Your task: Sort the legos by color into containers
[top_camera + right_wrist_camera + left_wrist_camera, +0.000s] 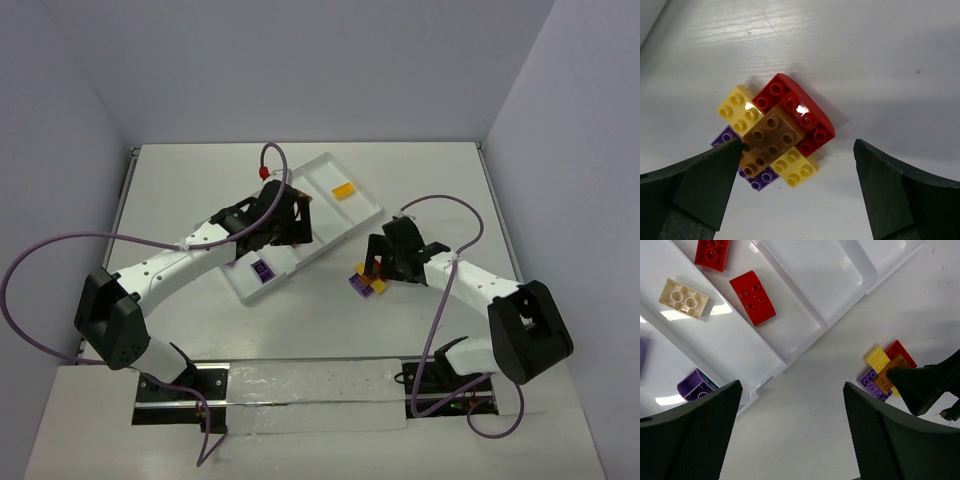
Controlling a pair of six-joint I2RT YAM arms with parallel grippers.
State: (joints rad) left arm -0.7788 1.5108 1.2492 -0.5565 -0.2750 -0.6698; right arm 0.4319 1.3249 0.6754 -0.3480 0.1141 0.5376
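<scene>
White table (200, 190), matte, boxed in on three sides by pale grey-lavender walls (300, 60). A clear strip (310, 395) lies along the near edge between the two arm bases, and purple cables (60, 250) loop off both arms. Left gripper (792, 435) hangs over the edge of the white tray (318, 178) on the side nearest the loose bricks; jaws spread wide, nothing between them, touching nothing. Right gripper (797, 185) is low over a clump of legos (365, 282) on the bare table, near the tray's long side but apart from it; jaws wide apart, straddling the clump, holding nothing. One fingertip (725, 160) sits right at the edge of the brown-orange brick (769, 140); contact or not, cannot tell. In the clump the brown-orange brick is on top and a red curved brick (800, 112) lies against its far side. A yellow brick (740, 110) lies to one side with more yellow poking out opposite, and a purple brick (757, 179) shows underneath at the near edge. Tray sits skewed on the table, at least five long compartments split by low ridges. One holds two red bricks (752, 297), lying apart from each other. The next over, as the ridges read, holds a tan brick (684, 298). The one beyond that holds a second purple brick (695, 385), partly hidden by a left finger. The compartment on the far side holds a yellow-orange brick (342, 191).
</scene>
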